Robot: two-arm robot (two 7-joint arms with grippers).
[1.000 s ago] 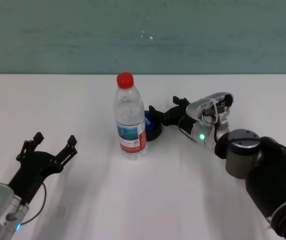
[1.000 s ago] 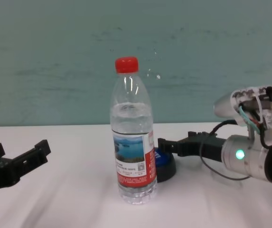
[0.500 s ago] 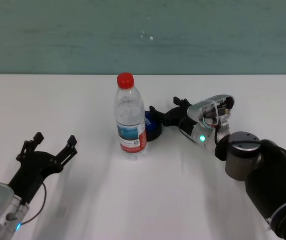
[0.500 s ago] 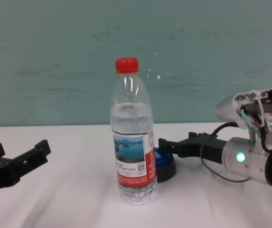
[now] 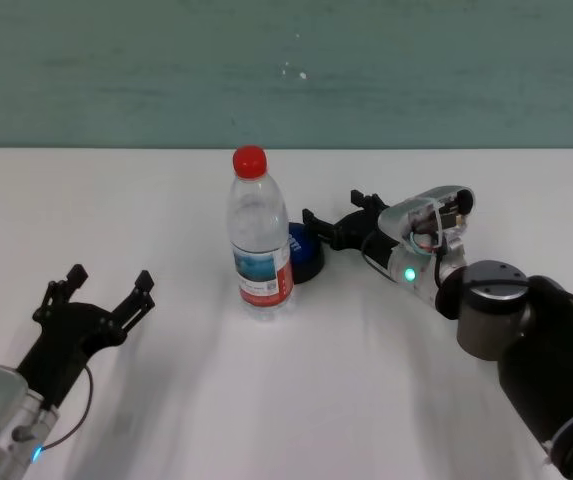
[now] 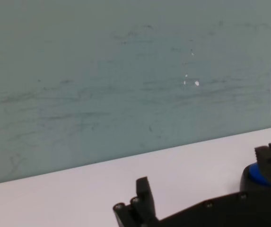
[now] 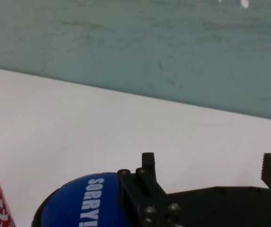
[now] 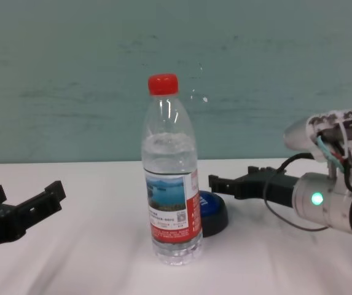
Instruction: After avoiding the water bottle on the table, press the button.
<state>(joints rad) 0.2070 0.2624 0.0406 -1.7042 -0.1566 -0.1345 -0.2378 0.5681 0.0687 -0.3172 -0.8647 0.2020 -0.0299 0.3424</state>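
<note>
The water bottle [image 5: 259, 240] stands upright mid-table, red cap on top; the chest view shows its labelled body [image 8: 171, 196]. Just behind it to the right sits the blue button [image 5: 305, 252] on a black base, partly hidden by the bottle in the chest view [image 8: 215, 210]. My right gripper [image 5: 333, 209] is open, with one finger just above the button's right edge [image 7: 85, 201] and apart from the bottle. In the chest view the right gripper [image 8: 232, 178] is level with the bottle's label. My left gripper [image 5: 110, 277] rests open at the near left.
The white table [image 5: 296, 400] spreads wide around both things. A teal wall [image 5: 286, 70] runs behind the far edge. My right forearm [image 5: 526, 340] lies across the near right of the table.
My right gripper has drawn back slightly to the right from the button. The bottle, the button and my left arm have stayed put.
</note>
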